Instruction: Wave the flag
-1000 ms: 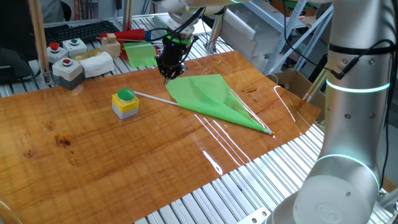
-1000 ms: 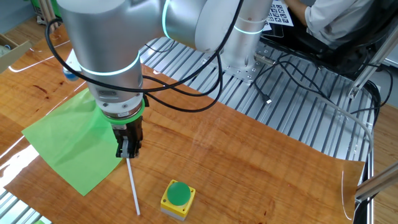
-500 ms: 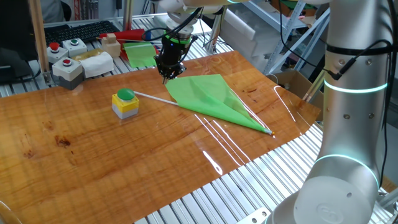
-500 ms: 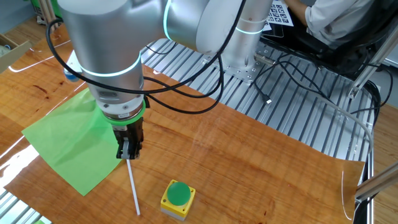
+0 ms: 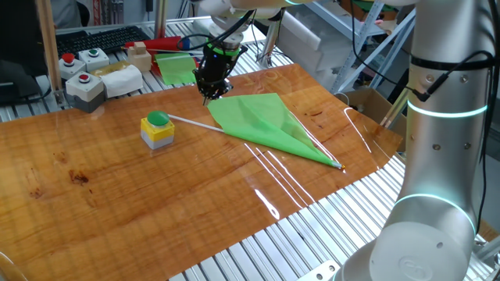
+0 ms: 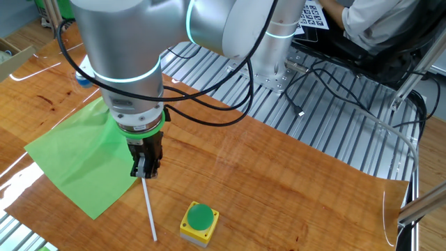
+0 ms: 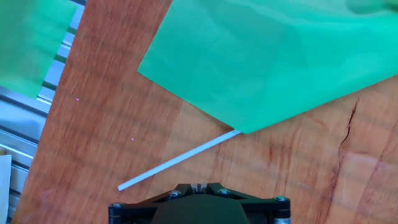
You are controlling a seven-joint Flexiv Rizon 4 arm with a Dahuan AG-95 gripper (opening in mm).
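Observation:
The flag, a large bright green sheet (image 5: 266, 121) on a thin white stick (image 5: 191, 122), lies flat on the wooden table. In the other fixed view the sheet (image 6: 77, 164) is at the left and the stick (image 6: 149, 209) runs toward the front. My gripper (image 5: 209, 95) hangs well above the table at the sheet's corner, where the stick comes out. In the other fixed view its fingers (image 6: 143, 167) are together and hold nothing. The hand view shows the sheet (image 7: 273, 62) and the bare stick (image 7: 177, 160) below me, free on the wood.
A yellow box with a green button (image 5: 158, 129) stands by the stick's free end, also seen in the other fixed view (image 6: 198, 222). A smaller green sheet (image 5: 176, 69), button boxes (image 5: 84, 87) and a keyboard lie behind the table. Metal slats border the wood.
My gripper has moved very slightly sideways above the stick. The flag and the button box have not moved.

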